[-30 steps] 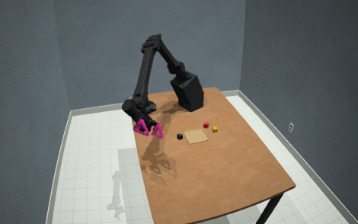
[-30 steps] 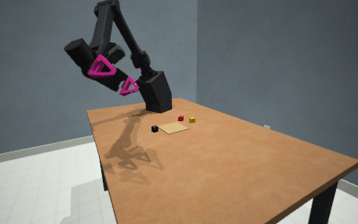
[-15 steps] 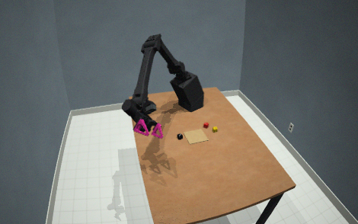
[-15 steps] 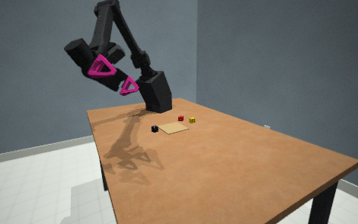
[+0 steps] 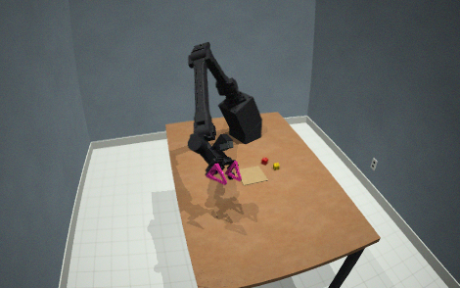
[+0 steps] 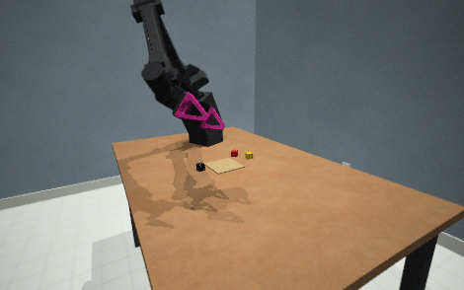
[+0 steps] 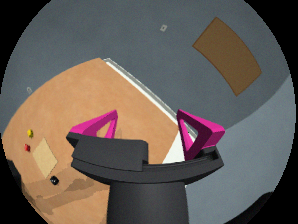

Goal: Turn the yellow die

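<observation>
Gripper (image 6: 199, 112) hanging spread wide and empty above table (image 6: 316, 207), yellow die (image 6: 249, 155) sitting beside red die (image 6: 234, 153), apparently just off mat (image 6: 225, 165), black die (image 6: 200, 167) lying left.

Matt wooden table (image 5: 294, 230)

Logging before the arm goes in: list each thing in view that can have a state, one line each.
gripper: open, empty, raised above the table, apart from all dice.
yellow die: flat on the bare table, off the mat, untouched.
red die: flat on the table, beside the yellow die, apart from it.
black die: flat on the table, just off the mat's edge.
mat: flat on the table, nothing on it.
</observation>
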